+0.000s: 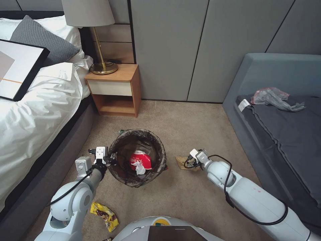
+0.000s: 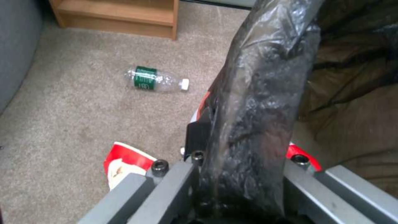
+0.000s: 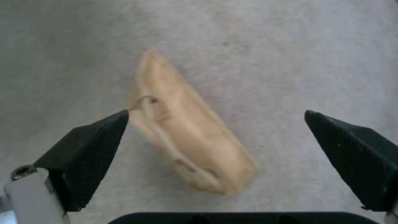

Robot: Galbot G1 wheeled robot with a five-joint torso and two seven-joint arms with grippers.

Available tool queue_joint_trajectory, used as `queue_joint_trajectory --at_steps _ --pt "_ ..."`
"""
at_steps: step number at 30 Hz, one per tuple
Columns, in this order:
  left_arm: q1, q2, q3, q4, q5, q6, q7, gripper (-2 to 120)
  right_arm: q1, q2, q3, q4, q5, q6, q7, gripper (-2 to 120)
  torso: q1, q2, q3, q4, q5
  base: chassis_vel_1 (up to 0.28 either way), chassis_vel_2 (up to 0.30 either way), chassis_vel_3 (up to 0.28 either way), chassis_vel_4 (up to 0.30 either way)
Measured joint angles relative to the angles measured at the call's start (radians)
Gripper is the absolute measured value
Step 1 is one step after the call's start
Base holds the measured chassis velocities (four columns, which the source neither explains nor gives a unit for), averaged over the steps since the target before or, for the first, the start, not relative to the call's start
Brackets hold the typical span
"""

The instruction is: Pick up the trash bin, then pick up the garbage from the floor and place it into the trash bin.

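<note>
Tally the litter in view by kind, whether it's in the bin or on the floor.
Red-and-white paper cups: 2 (one in the trash bin, one on the carpet)
White tissue: 1 (in the bin)
Tan paper bag: 1
Yellow snack wrapper: 1
Clear bottle: 1
Total: 6

Beige carpet (image 1: 187, 124); grey panel wall (image 1: 200, 43); wooden nightstand (image 1: 115, 88) with lamp (image 1: 92, 30); white bed (image 1: 36, 110); grey sofa (image 1: 284, 110).
</note>
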Motion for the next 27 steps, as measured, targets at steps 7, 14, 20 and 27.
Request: queue_joint_trajectory --at_steps 7,14,20,27 --pt "-0.001 -0.004 0.0 0.004 0.0 0.0 0.0 0 0.003 -0.007 -0.061 -0.013 -0.023 0.006 -0.008 100 0.0 0.0 0.0 -0.0001 0.0001 0.0 0.0 0.0 0.0" --pt "-0.001 -0.005 -0.001 0.007 0.001 0.0 0.002 0 0.003 -0.005 -0.081 -0.03 -0.04 0.016 -0.008 100 0.0 0.0 0.0 -0.0002 0.0 0.0 0.0 0.0 0.0" --pt "-0.003 -0.007 0.0 0.008 0.002 0.0 0.003 0 0.016 0.004 -0.121 -0.039 -0.047 0.018 -0.008 100 0.0 0.0 0.0 -0.0001 0.0 0.0 0.0 0.0 0.0" --pt "0.001 -0.007 -0.004 0.006 0.002 0.0 0.004 0 0.063 0.043 -0.173 -0.2 -0.068 0.076 -0.043 100 0.0 0.0 0.0 -0.0002 0.0001 0.0 0.0 0.0 0.0"
